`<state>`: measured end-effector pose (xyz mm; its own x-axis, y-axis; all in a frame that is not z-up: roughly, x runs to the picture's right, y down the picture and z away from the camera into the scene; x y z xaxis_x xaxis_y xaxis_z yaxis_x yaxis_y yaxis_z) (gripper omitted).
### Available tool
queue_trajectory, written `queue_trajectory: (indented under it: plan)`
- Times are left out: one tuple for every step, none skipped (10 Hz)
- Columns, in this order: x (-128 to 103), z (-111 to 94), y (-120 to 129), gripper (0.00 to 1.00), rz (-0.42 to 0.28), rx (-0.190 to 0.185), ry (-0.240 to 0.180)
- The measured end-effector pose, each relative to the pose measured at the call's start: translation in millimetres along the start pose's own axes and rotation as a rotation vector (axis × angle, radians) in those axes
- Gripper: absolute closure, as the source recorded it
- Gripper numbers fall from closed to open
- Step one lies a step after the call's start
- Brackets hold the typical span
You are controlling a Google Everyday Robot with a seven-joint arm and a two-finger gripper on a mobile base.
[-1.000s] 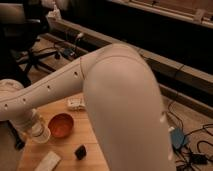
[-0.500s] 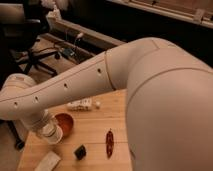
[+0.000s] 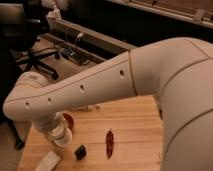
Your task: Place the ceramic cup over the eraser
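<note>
The gripper (image 3: 59, 136) is at the lower left end of my big white arm, well above the wooden table (image 3: 135, 130). A small white cylindrical shape there looks like the ceramic cup (image 3: 63, 141), right at the gripper, but I cannot tell it apart from the wrist. The eraser (image 3: 80, 151), a small black block, lies on the table just right of and below the gripper.
The red-orange bowl (image 3: 69, 120) is mostly hidden behind the arm's end. A thin red chili pepper (image 3: 109, 143) lies right of the eraser. A flat pale slab (image 3: 48, 161) lies at the front left. Small white items (image 3: 93, 106) sit at the table's back edge. An office chair (image 3: 30, 55) stands beyond.
The arm has swung so that more of the table shows, and the chili has come into view. The arm's end with the white shape has shifted right, in front of the bowl and nearer the eraser.
</note>
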<state>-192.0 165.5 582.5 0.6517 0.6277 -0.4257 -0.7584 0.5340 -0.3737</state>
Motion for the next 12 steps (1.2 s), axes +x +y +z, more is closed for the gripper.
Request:
queue_trajectory:
  plan:
    - [6.7, -1.4, -2.9, 0.90, 0.021, -0.003, -0.001]
    - [12.8, -2.4, -8.6, 0.90, 0.046, -0.003, -0.003]
    - [18.4, -2.9, -13.1, 0.90, 0.066, -0.003, -0.004]
    - [23.0, -3.4, -15.3, 0.90, 0.079, -0.004, -0.005]
    - [25.8, -4.3, -16.5, 0.90, 0.087, -0.005, -0.008]
    - [29.4, -5.5, -18.3, 0.90, 0.097, -0.006, -0.010]
    - [32.4, -5.6, -19.9, 0.90, 0.104, -0.007, -0.008]
    - [35.6, -5.8, -20.7, 0.90, 0.109, -0.008, -0.005]
    - [38.3, -6.3, -19.7, 0.90, 0.111, -0.010, -0.001]
    - [41.3, -6.5, -20.3, 0.90, 0.112, -0.008, 0.007]
    - [45.0, -6.5, -22.1, 0.90, 0.116, -0.002, 0.021]
    - [49.7, -6.0, -23.7, 0.90, 0.123, 0.009, 0.047]
